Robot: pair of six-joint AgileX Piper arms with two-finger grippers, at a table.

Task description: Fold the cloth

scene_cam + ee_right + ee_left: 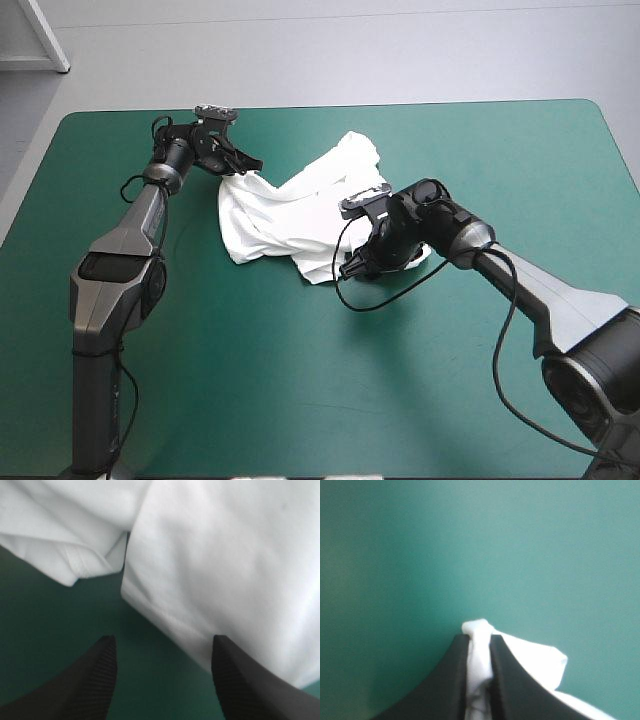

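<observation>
1. The T-shirt (290, 215) lay in a loose white heap on the teal-green bench (300, 390), caught between the two tools.
2. The left tool (480, 640) was pinched all but closed on a bunched corner, a nub of cloth poking just past its black fingertips (457, 657).
3. The right tool (163, 639) stood wide open and empty, low over the bench. A doubled edge of the shirt lay just ahead of it, possibly brushing one finger, though that was hard to tell.
4. My read: this was light, limp fabric that would sag and drape rather than hold a shape.
5. Best hold for the open tool, I'd judge: the thick doubled edge right ahead of it, not the flat middle.
</observation>
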